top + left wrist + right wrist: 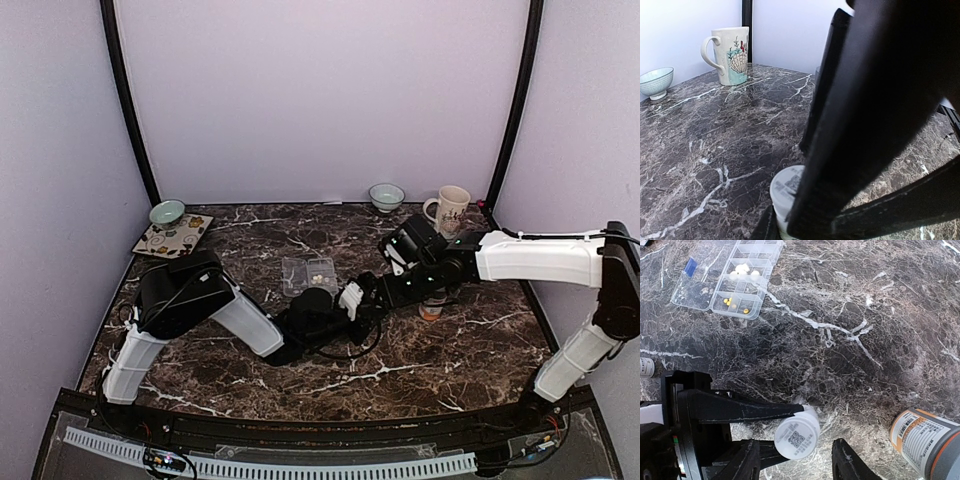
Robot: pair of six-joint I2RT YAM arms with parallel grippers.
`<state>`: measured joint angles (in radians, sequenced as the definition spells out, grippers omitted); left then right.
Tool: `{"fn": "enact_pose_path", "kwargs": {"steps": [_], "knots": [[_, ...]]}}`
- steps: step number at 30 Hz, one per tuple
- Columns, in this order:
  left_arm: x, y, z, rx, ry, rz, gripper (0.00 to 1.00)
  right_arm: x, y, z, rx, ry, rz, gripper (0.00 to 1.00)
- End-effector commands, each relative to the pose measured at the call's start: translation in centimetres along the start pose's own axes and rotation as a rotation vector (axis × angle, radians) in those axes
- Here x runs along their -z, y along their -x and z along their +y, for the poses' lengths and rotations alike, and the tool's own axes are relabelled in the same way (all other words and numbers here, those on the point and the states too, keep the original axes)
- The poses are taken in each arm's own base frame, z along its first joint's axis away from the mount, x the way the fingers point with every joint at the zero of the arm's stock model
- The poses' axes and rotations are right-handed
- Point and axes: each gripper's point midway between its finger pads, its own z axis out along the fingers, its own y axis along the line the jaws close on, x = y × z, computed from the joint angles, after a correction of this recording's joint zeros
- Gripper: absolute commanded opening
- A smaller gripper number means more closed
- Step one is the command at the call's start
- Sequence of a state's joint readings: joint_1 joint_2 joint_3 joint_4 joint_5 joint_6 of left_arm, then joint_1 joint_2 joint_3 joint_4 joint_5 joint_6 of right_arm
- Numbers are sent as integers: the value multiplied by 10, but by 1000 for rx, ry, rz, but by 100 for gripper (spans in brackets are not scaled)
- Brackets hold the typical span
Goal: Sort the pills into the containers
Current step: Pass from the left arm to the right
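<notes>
Clamping the small white bottle (799, 436) in the left gripper (345, 302) seemingly steadies it for the right gripper (368, 292), fingers (847, 465) apart around its top, while white pills (742, 271) sit in the clear pill box (765, 252) beyond.

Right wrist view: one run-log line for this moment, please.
left claw: shut on white bottle | right claw: open, near bottle | pill box: lid open, pills inside

No words I can read from here, a square QR-type code on the cap of the small white bottle (797, 436), lines of fine print and what looks like a barcode on the orange bottle (922, 442), too small for me to make out
</notes>
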<state>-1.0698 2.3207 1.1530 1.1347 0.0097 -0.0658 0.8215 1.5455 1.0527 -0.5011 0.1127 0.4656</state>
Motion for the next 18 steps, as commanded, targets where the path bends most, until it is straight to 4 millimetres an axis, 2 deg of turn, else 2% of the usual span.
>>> {"fn": "enact_pose_path", "kwargs": {"steps": [1,10,13,14,18], "knots": [[7,40,-10,-16,-29,-94,0,-3,15,6,-11,27,-40,50],[9,42,-12,-24,-40,-104,0,-8,17,8,-12,42,-33,47],[10,43,-13,-26,-40,-108,0,-8,17,9,-11,47,-32,44],[10,43,-12,-26,-37,-110,0,-16,12,7,-10,37,-11,43],[11,44,-12,-27,-32,-116,0,-19,9,6,-10,36,1,38]]}}
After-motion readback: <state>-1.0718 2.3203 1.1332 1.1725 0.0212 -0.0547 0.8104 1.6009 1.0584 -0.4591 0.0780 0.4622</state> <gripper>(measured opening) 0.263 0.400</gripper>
